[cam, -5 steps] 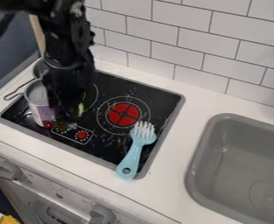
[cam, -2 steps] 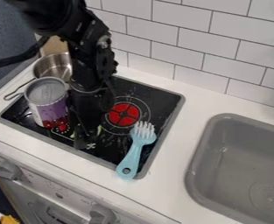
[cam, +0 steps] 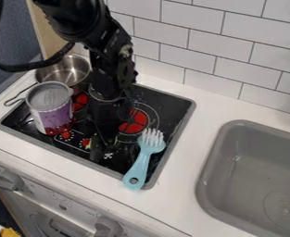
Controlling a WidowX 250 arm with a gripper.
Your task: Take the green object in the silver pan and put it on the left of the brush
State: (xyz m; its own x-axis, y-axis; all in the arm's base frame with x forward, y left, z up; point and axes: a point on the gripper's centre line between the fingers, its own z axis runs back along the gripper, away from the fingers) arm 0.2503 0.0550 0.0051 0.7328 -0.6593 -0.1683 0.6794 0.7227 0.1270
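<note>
The white tabletop (cam: 172, 201) looks hard and smooth, and the grey sink (cam: 249, 157) has rounded corners. The black stove (cam: 166, 106) is glossy, so a light thing may slide on it. The round silver pan (cam: 63, 71) is of shiny metal, behind the can (cam: 57, 115) with its purple label. Over the stove, left of the brush (cam: 145, 159), the gripper (cam: 102, 149) seems closed around the green object (cam: 116, 139), of which only a little green can be seen. I judge this object light; whether it is soft or stiff, I cannot tell. A moderate hold around its middle should be safest. The brush has a smooth blue handle and pale, upright bristles.
</note>
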